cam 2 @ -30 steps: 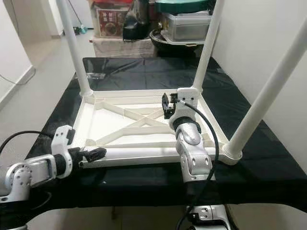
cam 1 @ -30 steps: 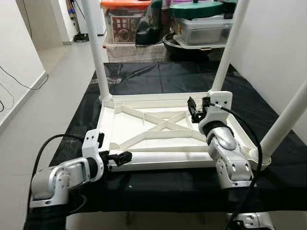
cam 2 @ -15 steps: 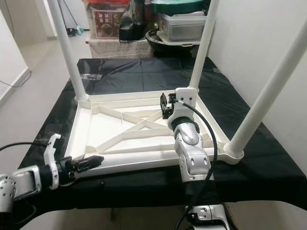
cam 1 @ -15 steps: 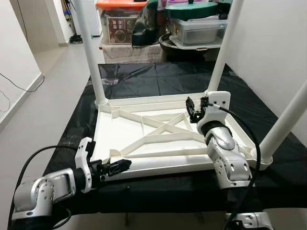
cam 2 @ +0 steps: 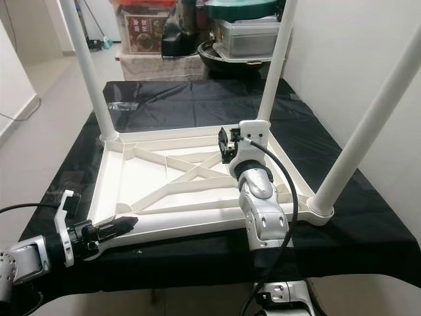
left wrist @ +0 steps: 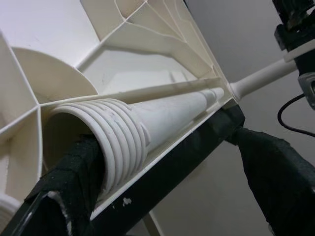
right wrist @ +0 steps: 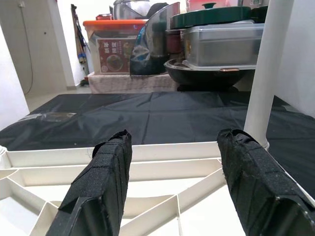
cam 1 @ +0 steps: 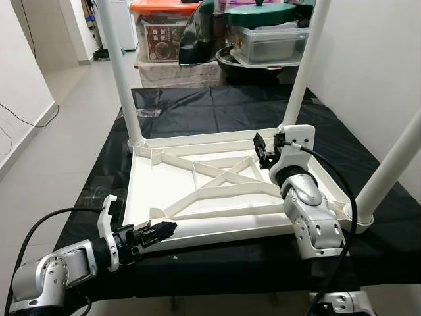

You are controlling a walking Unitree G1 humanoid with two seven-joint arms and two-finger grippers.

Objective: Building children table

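A: Surroundings? What crowds the work?

B: A black cloth (cam 1: 217, 112) covers the work surface. Behind it sit an orange-lidded storage bin (cam 1: 164, 29), a clear lidded container (cam 1: 273, 43) under a green lid (cam 1: 266, 12), and a dark round pan (cam 1: 247, 62). What the containers hold cannot be made out. A white wall stands along the robot's right, a grey floor (cam 1: 62, 131) to its left.

A: The task item?

B: An upside-down white children's tabletop (cam 1: 223, 187) lies on the cloth, ribbed underside up. Three white legs stand in its corners: far left (cam 1: 122, 72), far right (cam 1: 306, 66), near right (cam 1: 391, 164). A fourth, loose leg (cam 1: 223, 225) lies along the near edge, long axis running left to right, threaded end (left wrist: 120, 147) toward the robot's left.

A: Grippers?

B: The left gripper (cam 1: 158, 230) is at the near-left corner, fingers spread; one is in the hollow mouth of the threaded end, the other is apart. The right gripper (cam 1: 263, 150) hovers over the tabletop near the far-right corner, fingers (right wrist: 106, 182) parted, nothing between them
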